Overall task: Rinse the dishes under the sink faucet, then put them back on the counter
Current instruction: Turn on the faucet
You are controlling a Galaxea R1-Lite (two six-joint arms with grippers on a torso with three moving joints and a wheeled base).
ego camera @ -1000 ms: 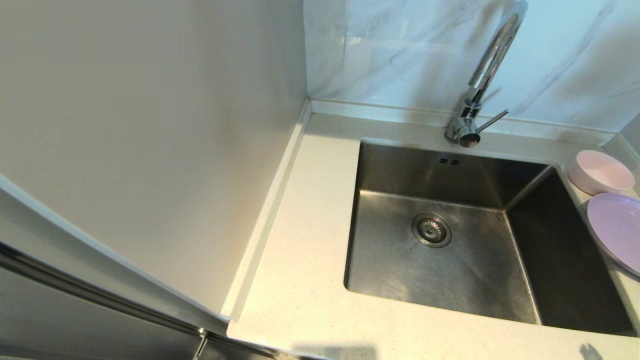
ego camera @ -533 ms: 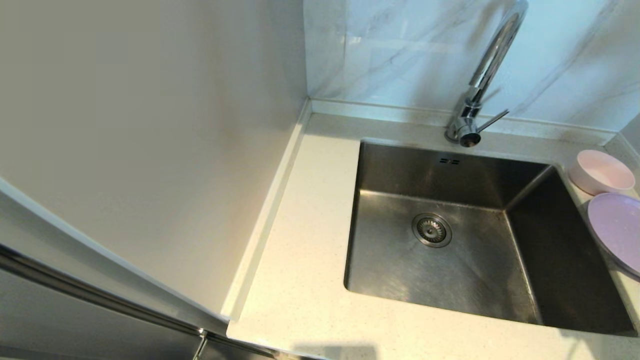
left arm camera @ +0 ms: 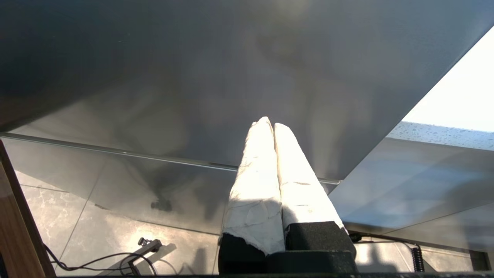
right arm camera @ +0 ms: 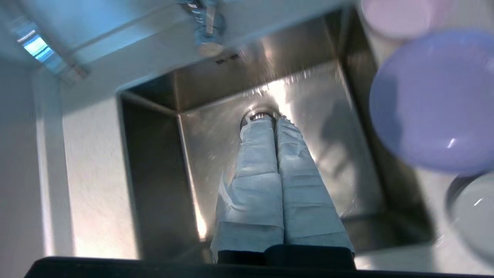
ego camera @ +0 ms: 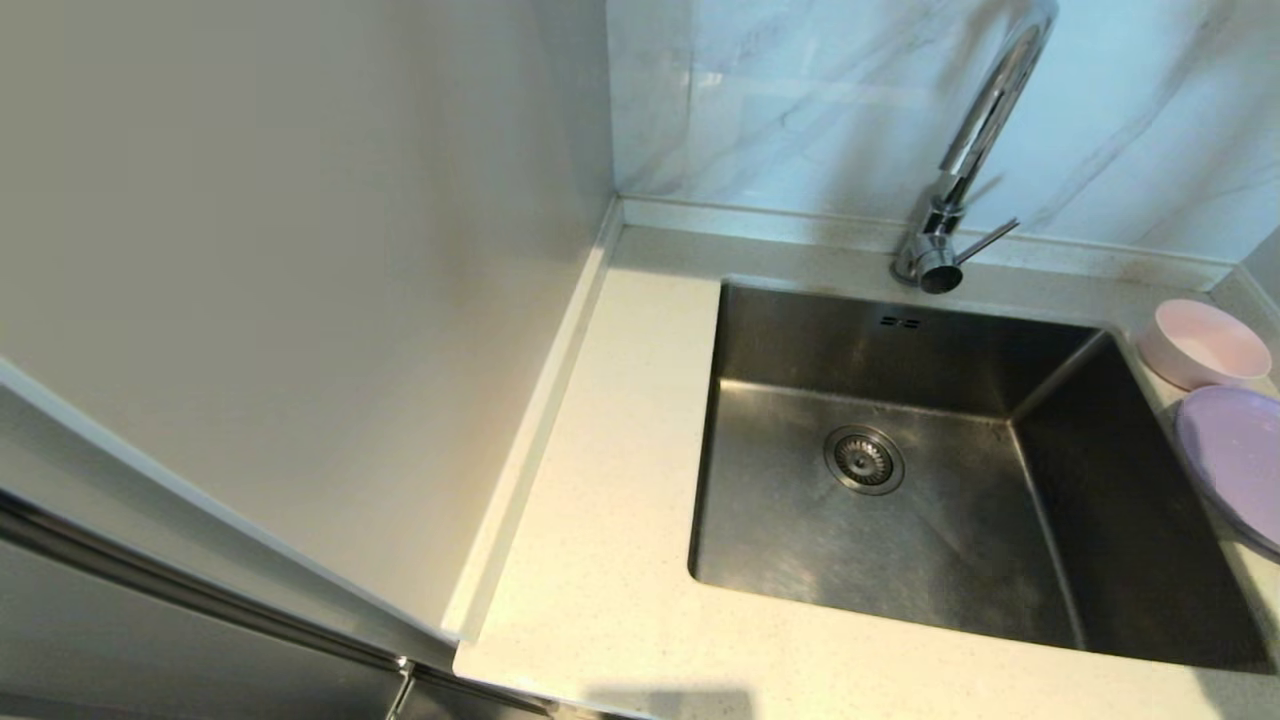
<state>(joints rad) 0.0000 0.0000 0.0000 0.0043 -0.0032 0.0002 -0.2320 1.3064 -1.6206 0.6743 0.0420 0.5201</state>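
The pale pink bowl point(ego camera: 1205, 343) and the lavender plate point(ego camera: 1235, 460) sit on the counter point(ego camera: 600, 500) at the sink's right side. In the right wrist view the plate point(right arm camera: 432, 100) lies between the bowl point(right arm camera: 397, 15) and a greyish-white dish point(right arm camera: 474, 212). My right gripper point(right arm camera: 274, 119) hangs shut and empty above the steel sink point(right arm camera: 216, 154), its tips in line with the drain strainer point(ego camera: 863, 460). The chrome faucet point(ego camera: 950, 200) stands behind the basin with no water running. My left gripper point(left arm camera: 270, 122) is shut and parked low, facing a grey cabinet front. Neither gripper shows in the head view.
A plain cream wall panel point(ego camera: 300, 280) rises along the counter's left side. Grey-veined marble wall point(ego camera: 780, 100) stands behind the faucet. The sink point(ego camera: 900, 560) holds no dishes. In the left wrist view a tiled floor with cables point(left arm camera: 115, 258) lies below.
A small dark shape at the counter's front right corner has dropped out of the head view. The dishes and the faucet have not moved.
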